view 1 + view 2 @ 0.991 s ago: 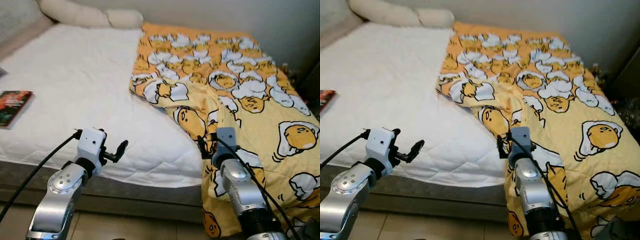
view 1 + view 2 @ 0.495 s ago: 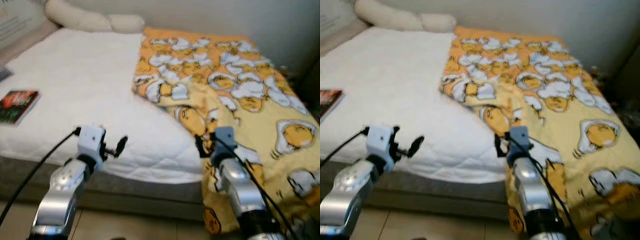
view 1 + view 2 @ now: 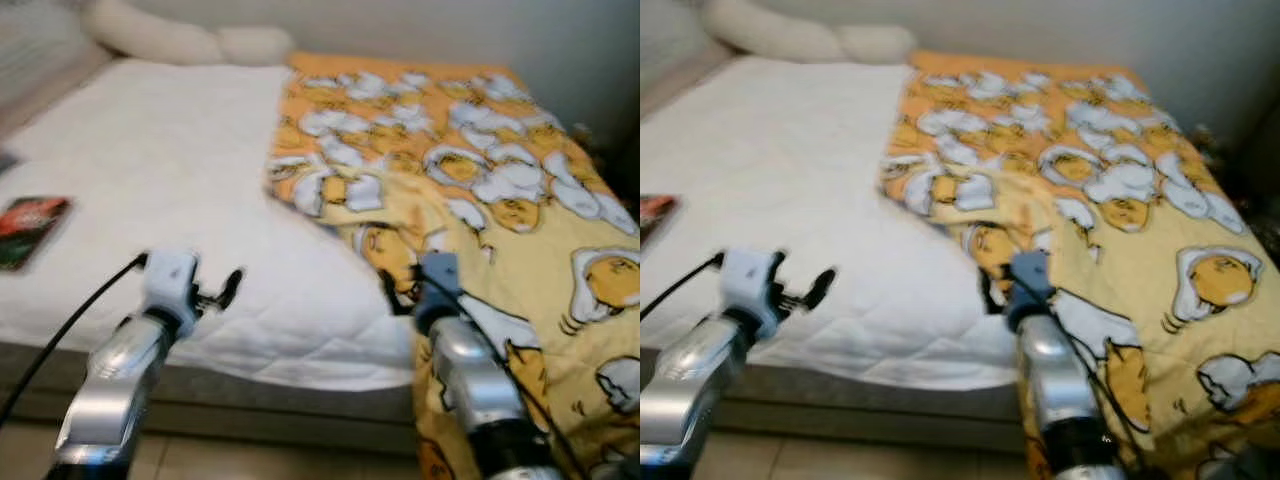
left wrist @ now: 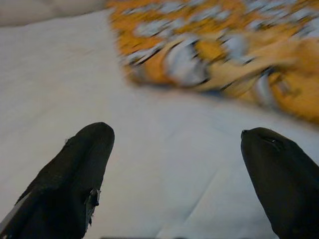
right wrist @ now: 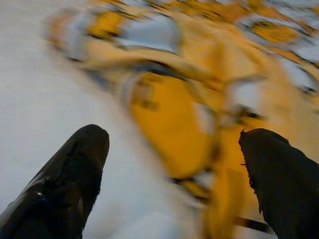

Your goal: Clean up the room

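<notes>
Yellow blanket (image 3: pixel 470 190) covers bed (image 3: pixel 150 170) right half, long axis 12-to-6, folded edge at centre. Left pincer (image 4: pixel 174 164) open over white sheet; right pincer (image 5: pixel 172 169) open over blanket fold. Book (image 3: pixel 28 230) at 9, seen from head.

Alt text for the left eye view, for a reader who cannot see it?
A white bed half covered by a yellow cartoon-egg blanket; the open left hand hangs over the mattress edge, the right hand at the blanket's folded edge. A book lies far left.
</notes>
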`<state>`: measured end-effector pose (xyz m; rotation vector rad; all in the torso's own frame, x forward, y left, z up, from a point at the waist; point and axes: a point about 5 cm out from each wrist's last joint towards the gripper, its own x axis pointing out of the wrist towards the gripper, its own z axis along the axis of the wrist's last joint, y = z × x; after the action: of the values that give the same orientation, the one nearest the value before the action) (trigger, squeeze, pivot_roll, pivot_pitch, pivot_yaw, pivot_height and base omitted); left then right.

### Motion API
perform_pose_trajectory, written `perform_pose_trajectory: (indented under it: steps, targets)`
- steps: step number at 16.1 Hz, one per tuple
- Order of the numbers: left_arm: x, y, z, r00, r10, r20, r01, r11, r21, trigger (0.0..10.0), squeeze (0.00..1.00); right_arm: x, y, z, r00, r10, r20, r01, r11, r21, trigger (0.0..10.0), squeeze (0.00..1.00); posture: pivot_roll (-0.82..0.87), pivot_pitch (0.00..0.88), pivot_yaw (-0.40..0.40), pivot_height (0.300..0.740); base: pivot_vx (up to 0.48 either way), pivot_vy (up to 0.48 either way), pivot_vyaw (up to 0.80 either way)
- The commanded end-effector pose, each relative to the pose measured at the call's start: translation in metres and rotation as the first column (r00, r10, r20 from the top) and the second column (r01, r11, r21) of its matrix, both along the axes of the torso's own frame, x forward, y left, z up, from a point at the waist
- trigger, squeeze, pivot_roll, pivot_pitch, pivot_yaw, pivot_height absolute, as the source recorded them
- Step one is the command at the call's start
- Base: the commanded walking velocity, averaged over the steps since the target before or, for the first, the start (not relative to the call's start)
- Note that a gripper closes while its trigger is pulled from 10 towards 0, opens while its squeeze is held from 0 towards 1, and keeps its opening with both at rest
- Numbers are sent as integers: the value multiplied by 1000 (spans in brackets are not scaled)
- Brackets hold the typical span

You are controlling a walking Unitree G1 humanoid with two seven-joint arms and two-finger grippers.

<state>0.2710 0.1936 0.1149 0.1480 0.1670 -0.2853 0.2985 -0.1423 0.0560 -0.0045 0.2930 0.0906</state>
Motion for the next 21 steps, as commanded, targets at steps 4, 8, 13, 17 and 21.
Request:
perform_pose_trajectory:
  steps: [4,8,13,17,21]
  targets:
    - [-3,3,-4,1000,-3,-11,3,1000,12,10000,961,2,2,3,1000,1,10,0,1000,-7,10000,1000,120,0,-20,740,159,0,0]
    - [-7,2,-6,998,-59,-36,60,998,35,10000,961,2,-6,-3,999,-37,-37,35,997,-66,10000,1000,124,0,-20,740,0,0,0]
    - [-12,4,-5,972,-201,-121,215,971,109,10000,965,6,-7,-22,987,-13,-163,-11,990,-141,10000,1000,128,0,-8,740,0,0,0]
    - [-22,6,-6,904,-366,-219,401,905,141,10000,961,12,-15,-39,952,-68,-298,-14,964,-264,10000,0,134,0,-1,740,0,0,0]
    - [-27,6,-5,869,-423,-257,467,872,147,10000,957,15,-26,-44,942,-109,-319,-8,939,-344,3098,0,156,0,-1,740,0,0,0]
